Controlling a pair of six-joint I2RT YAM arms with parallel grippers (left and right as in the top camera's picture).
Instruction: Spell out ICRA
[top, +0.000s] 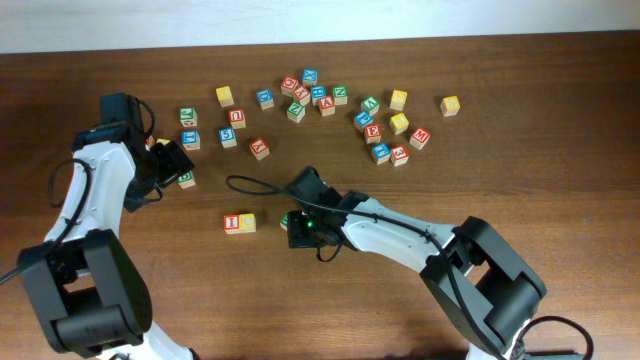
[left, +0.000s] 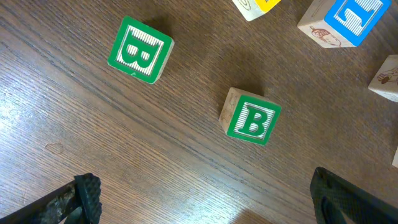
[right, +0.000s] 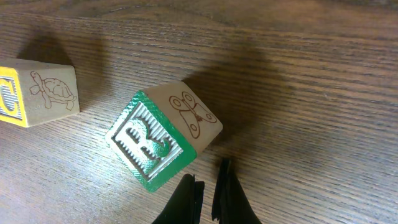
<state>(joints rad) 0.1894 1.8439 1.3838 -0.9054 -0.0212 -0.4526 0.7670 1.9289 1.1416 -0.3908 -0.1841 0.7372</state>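
1. Right claw (right: 208, 198): fingers closed together, gripping nothing, tips just beside the green R cube (right: 152, 146).
2. R cube sits askew on the counter (right: 298, 93), near the yellow C cube (right: 37, 93), apart from it.
3. Overhead: red I cube (top: 233, 222) touches the C cube.
4. Left claw (left: 205, 199): wide open over a green B cube (left: 140, 50) and a second B cube (left: 252, 118).

Robot lab setup: two robot arms (top: 95, 180) at dark wood-grain table (top: 560, 170), letter cubes (top: 372, 131) scattered.
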